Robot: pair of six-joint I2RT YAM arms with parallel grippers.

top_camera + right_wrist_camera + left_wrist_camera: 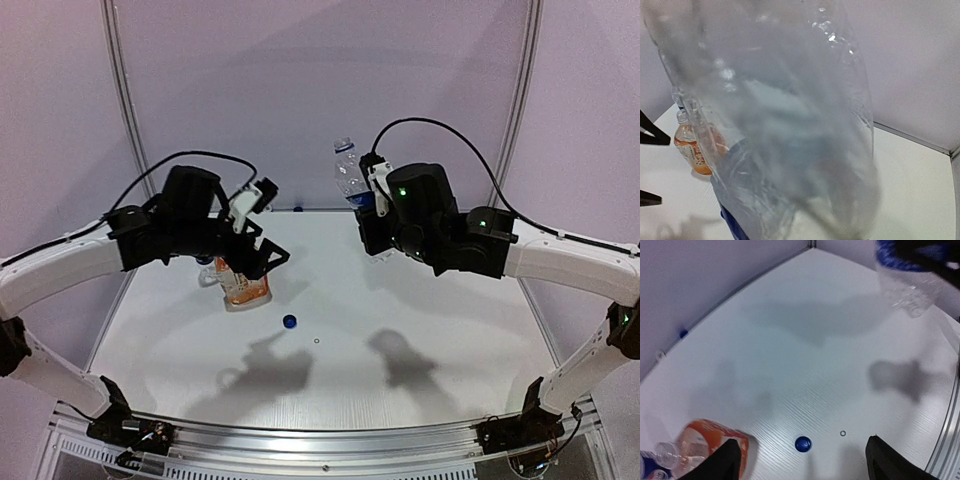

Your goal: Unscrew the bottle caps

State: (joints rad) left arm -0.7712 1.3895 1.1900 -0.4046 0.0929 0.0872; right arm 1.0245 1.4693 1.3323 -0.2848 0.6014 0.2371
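A loose blue bottle cap (289, 322) lies on the white table (420, 300); in the left wrist view this cap (802, 443) sits on the table below and between my open left fingers (722, 460). My left gripper (255, 245) hovers empty over the squat orange-labelled bottle (245, 290), whose neck (667, 450) looks bare. My right gripper (372, 208) holds a slim clear bottle (350, 175) raised off the table. That bottle (790, 125) fills the right wrist view and hides the fingers. Another blue cap (683, 333) and a whitish cap (660, 354) lie by the back wall.
A tiny ring (316, 342) lies just right of the loose blue cap. A blue-labelled bottle (207, 260) is partly hidden behind the left arm. Walls close the table at the back and sides, and a metal rail (320, 440) runs along the near edge.
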